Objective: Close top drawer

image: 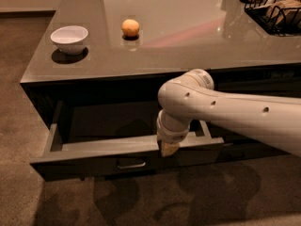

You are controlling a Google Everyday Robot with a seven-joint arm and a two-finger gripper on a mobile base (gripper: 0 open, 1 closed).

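Gripper low at front rim of top drawer, drawer well out; grip wide or narrow, impossible to tell.

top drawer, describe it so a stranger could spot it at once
Look under the grey counter, on its front side. The top drawer is directly below it, with the gripper at its front edge. It alone stands pulled out, showing grey inside walls.
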